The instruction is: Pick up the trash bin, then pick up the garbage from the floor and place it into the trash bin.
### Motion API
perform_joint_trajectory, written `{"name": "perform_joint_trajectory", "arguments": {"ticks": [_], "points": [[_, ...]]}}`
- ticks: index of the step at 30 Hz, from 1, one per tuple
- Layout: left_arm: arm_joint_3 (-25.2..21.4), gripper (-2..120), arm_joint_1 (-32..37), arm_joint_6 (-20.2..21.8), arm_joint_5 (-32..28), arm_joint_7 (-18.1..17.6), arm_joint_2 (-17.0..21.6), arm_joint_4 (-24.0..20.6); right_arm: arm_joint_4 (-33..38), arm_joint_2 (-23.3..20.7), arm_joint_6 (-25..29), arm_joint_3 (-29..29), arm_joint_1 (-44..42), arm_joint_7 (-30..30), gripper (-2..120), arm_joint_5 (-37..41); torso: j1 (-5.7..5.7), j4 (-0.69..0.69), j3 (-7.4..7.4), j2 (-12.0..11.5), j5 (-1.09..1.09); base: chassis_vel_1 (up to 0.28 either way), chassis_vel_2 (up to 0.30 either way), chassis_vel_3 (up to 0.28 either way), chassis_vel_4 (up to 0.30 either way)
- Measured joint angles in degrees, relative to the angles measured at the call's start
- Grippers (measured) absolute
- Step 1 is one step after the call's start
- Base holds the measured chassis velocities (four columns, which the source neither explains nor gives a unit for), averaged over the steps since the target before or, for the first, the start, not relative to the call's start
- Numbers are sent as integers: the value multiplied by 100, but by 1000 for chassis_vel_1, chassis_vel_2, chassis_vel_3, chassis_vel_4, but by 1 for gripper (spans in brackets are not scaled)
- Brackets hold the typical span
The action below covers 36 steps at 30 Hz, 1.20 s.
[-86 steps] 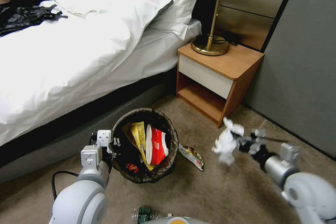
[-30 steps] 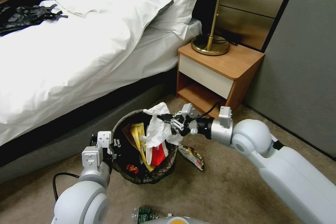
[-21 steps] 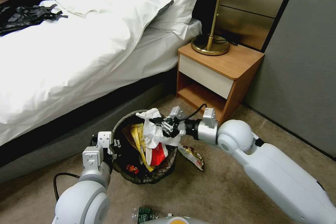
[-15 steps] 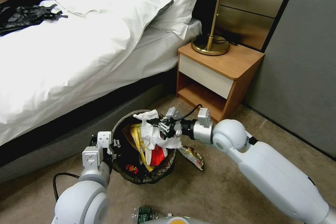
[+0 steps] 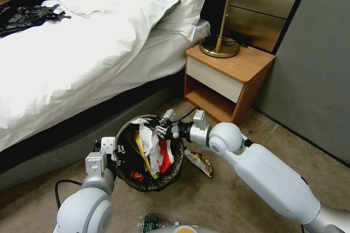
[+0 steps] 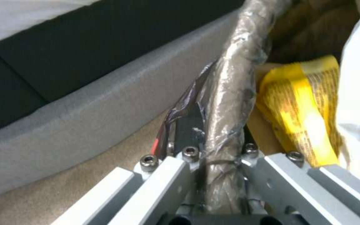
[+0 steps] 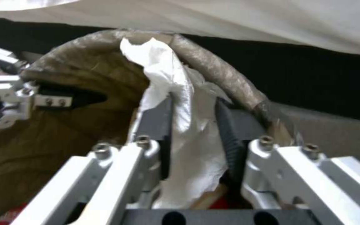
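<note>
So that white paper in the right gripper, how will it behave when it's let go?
The white paper looks crumpled and floppy, draping from the right gripper, so it's probably light. It hangs inside the trash bin, so it should likely settle on the litter there.

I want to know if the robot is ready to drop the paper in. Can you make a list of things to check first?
1. Left gripper clamped on the trash bin rim: ok, the bagged rim sits between its fingers.
2. Right gripper over the bin opening: ok in the head view.
3. White paper hanging inside the rim, not over it: ok, though its top corner pokes above the far rim.
4. Paper free of the fingers: not ok, it is between them; the right wrist view shows a gap on one side.
5. Room in the bin: ok, the litter lies below the rim.
6. Floor cleared: not ok, a shiny wrapper lies beside the bin.
</note>
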Motion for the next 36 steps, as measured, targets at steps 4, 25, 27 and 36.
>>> {"name": "perform_joint_trajectory", "arguments": {"ticks": [4,25,27,36], "points": [[3,0,-4,0,2,-6,1,0,-11,-26,0,80,-6,-6,45,9,0,0,0,0,0,0,0,0,0],[-5,0,23,-2,-3,-8,39,-35,50,-257,106,346,-378,-142,100,-130,0,0,0,0,1,0,0,0,0],[-21,0,31,-2,9,-24,41,-39,150,-353,111,468,-437,-196,100,-156,0,0,0,0,1,0,0,0,0],[-2,0,10,5,-1,1,34,-41,648,-703,117,758,-791,-227,100,-145,0,0,0,0,-1,0,0,0,0]]}}
